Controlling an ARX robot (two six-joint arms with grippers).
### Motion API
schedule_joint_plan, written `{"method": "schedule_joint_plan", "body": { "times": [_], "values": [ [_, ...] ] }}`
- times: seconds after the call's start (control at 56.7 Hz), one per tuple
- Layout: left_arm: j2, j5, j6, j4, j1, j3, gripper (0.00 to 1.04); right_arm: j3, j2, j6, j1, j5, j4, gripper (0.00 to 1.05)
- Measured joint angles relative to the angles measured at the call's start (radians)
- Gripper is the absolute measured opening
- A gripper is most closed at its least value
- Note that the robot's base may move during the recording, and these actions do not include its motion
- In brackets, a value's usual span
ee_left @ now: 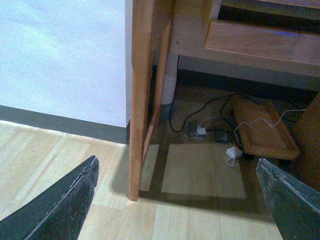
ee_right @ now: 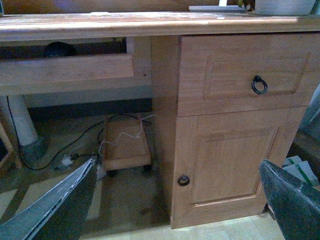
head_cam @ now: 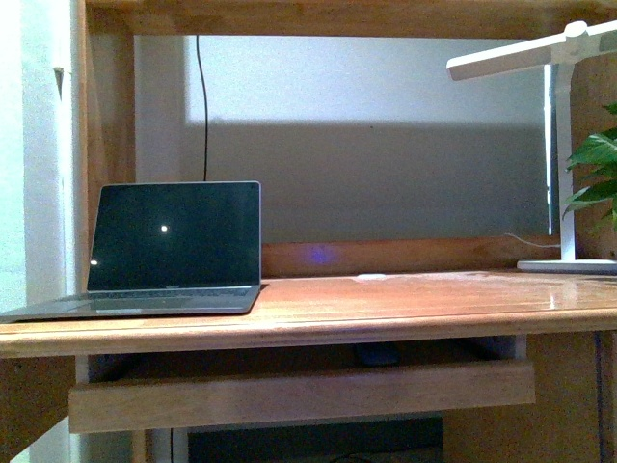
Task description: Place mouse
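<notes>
Small dark grey rounded plastic mouse (ee_right: pixel 59 48) lies on the pull-out wooden tray (head_cam: pixel 289 397) under the front edge of the wooden counter (head_cam: pixel 405 301), not yet fetched. Both left jaws and right jaws stand wide apart, empty, evidently awaiting pickup.

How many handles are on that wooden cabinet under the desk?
2. A dark ring pull hangs on the upper drawer, and a small round knob sits on the door below. Part of the cabinet is out of frame, so more may be hidden.
</notes>
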Motion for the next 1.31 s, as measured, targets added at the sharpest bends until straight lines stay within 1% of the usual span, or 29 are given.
{"method": "schedule_joint_plan", "body": {
  "times": [0.018, 0.035, 0.088, 0.123, 0.141, 0.194, 0.212, 0.247, 0.335, 0.459, 0.476, 0.565, 0.688, 0.776, 0.9, 1.041, 1.305],
  "values": [
    [0.056, 0.032, 0.017, 0.053, 0.021, 0.008, 0.97, 0.000, 0.000, 0.000, 0.000, 0.000, 0.000, 0.97],
    [0.069, 0.038, 0.021, 0.064, 0.025, 0.010, 0.97, 0.000, 0.000, 0.000, 0.000, 0.000, 0.000, 0.97],
    [0.196, 0.094, 0.068, 0.184, 0.056, 0.033, 0.97, 0.000, 0.000, 0.000, 0.000, 0.000, 0.000, 0.97],
    [0.319, 0.127, 0.117, 0.299, 0.067, 0.064, 0.97, 0.000, 0.000, 0.000, 0.000, 0.000, 0.000, 0.97],
    [0.347, 0.137, 0.138, 0.324, 0.068, 0.072, 0.97, 0.000, 0.000, 0.000, 0.000, 0.000, 0.000, 0.97],
    [0.512, 0.172, 0.230, 0.462, 0.066, 0.128, 0.97, 0.000, 0.000, 0.000, 0.000, 0.000, 0.000, 0.97],
    [0.590, 0.185, 0.272, 0.523, 0.058, 0.160, 0.97, 0.000, 0.000, 0.000, 0.000, 0.000, 0.000, 0.97],
    [0.688, 0.202, 0.347, 0.594, 0.044, 0.206, 0.97, 0.000, 0.000, 0.000, 0.000, 0.000, 0.000, 0.97],
    [0.881, 0.237, 0.522, 0.709, 0.002, 0.315, 0.97, 0.000, 0.000, 0.000, 0.000, 0.000, 0.000, 0.97],
    [1.093, 0.290, 0.766, 0.802, -0.050, 0.447, 0.97, 0.000, 0.000, 0.000, 0.000, 0.000, 0.000, 0.97],
    [1.109, 0.296, 0.776, 0.806, -0.054, 0.457, 0.97, 0.000, 0.000, 0.000, 0.000, 0.000, 0.000, 0.97],
    [1.236, 0.340, 0.948, 0.815, -0.082, 0.536, 0.97, 0.000, 0.000, 0.000, 0.000, 0.000, 0.000, 0.97],
    [1.362, 0.362, 1.093, 0.822, -0.098, 0.621, 0.97, 0.000, 0.000, 0.000, 0.000, 0.000, 0.000, 0.97],
    [1.433, 0.403, 1.207, 0.825, -0.101, 0.685, 0.97, 0.000, 0.000, 0.000, 0.000, 0.000, 0.000, 0.97],
    [1.495, 0.423, 1.297, 0.819, -0.105, 0.770, 0.97, 0.000, 0.000, 0.000, 0.000, 0.000, 0.000, 0.97],
    [1.553, 0.454, 1.390, 0.770, -0.110, 0.864, 0.97, 0.000, 0.000, 0.000, 0.000, 0.000, 0.000, 0.97],
    [1.698, 0.481, 1.495, 0.721, -0.118, 1.042, 0.97, 0.000, 0.000, 0.000, 0.000, 0.000, 0.000, 0.97]
  ]
}}
